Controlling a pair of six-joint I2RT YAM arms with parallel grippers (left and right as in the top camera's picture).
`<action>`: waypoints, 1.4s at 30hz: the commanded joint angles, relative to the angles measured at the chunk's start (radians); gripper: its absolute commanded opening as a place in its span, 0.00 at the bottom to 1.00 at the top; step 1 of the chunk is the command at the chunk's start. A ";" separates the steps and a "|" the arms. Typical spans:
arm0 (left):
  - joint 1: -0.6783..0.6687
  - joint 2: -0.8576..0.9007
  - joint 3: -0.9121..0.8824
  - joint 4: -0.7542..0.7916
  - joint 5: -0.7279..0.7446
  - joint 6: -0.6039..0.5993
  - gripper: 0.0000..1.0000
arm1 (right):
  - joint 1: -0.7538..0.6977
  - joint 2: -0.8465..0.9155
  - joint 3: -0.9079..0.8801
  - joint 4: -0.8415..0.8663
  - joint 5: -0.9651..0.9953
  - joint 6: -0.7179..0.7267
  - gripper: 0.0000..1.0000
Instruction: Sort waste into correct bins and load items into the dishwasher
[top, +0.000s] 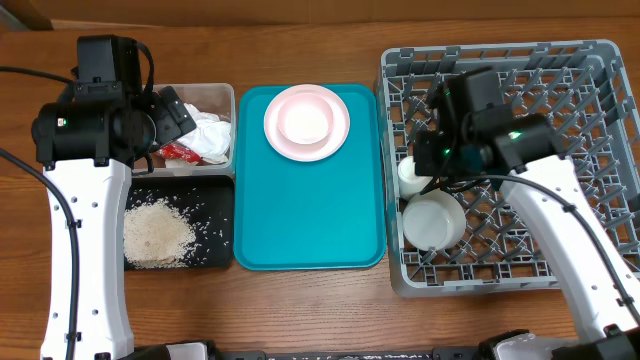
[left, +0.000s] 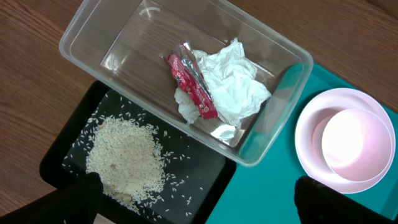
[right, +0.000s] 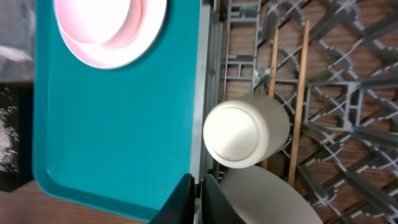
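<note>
By the white cup (right: 245, 134) in the grey rack (top: 500, 50), right hand (right: 196, 199) is closed, left hand (left: 199, 196) spread.

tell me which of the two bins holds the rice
The shallow black rectangular plastic tray: the heap of white rice grains lies in it. The clear rectangular plastic tub beside it holds crumpled white paper tissue and a red wrapper.

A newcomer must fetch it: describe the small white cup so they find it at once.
Find the grey dish rack at the far right. At its left edge, next to the teal tray, sits the small white cup. It is much smaller than the white bowl beside it.
</note>
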 joint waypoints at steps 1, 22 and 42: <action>0.003 0.003 0.005 0.000 0.001 -0.003 1.00 | 0.006 -0.015 -0.084 0.057 0.037 0.005 0.09; 0.003 0.003 0.005 0.000 0.001 -0.003 1.00 | -0.035 -0.013 -0.227 0.175 0.092 0.028 0.04; 0.003 0.003 0.005 0.000 0.001 -0.003 1.00 | -0.045 -0.011 -0.349 0.322 0.038 0.028 0.04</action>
